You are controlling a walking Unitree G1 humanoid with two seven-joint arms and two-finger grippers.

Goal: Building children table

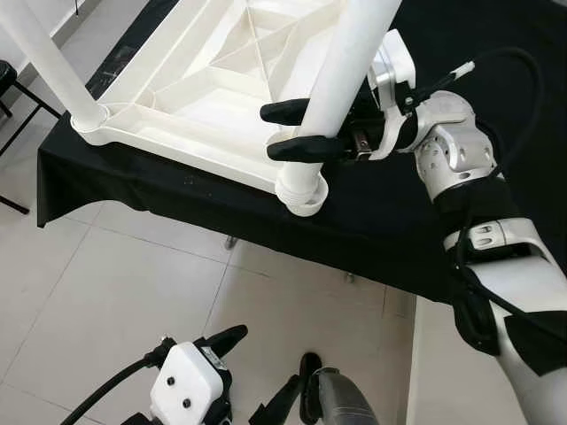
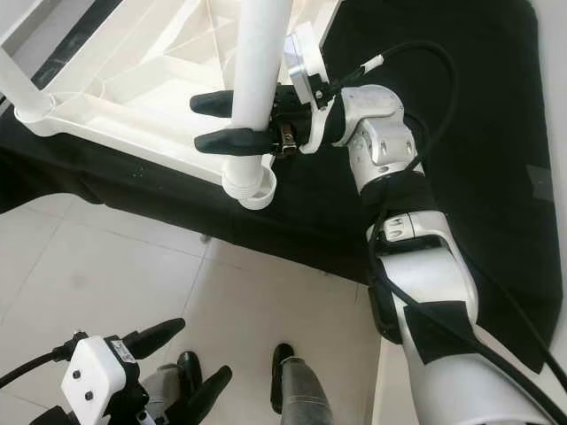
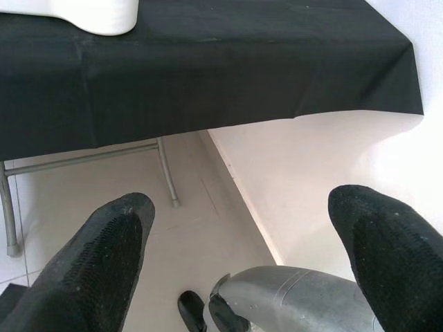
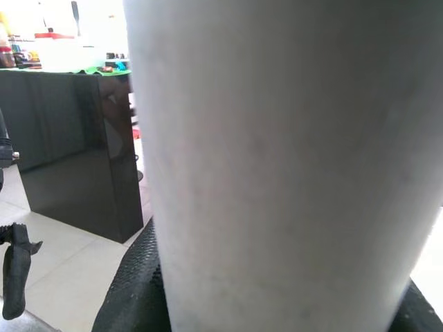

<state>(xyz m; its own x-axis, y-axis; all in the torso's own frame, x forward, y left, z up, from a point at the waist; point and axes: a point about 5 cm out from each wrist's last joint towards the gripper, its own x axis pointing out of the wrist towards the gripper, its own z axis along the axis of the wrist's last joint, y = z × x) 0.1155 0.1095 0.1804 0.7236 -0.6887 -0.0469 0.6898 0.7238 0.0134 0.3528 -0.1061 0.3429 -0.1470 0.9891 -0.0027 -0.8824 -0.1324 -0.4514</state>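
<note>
A white plastic children's table top (image 1: 204, 93) is lying upside down on a black cloth-covered work table (image 1: 372, 235), its ribbed underside facing up, and a white cylindrical plastic leg (image 1: 341, 75) is standing up out of the round corner socket (image 1: 302, 190) nearest the cloth's front edge. The right gripper (image 1: 292, 131) is reaching across from the robot's right side, its two long black fingers closing around this leg just above the socket, one finger on each side of the tube. The right wrist view is presenting that same leg (image 4: 284, 166) as a broad pale column between the finger pads, with a dark cabinet (image 4: 69, 145) behind it. A second white leg (image 1: 49, 62) is rising from the near left corner of the top. The left gripper (image 2: 182, 363) is hanging low over the pale tiled floor (image 1: 115, 292), away from the table, and its wrist view is showing its fingers (image 3: 97, 263) spread wide apart with nothing between them, the black cloth's edge (image 3: 228, 83) and a grey metal table leg (image 3: 166, 173) beyond.
</note>
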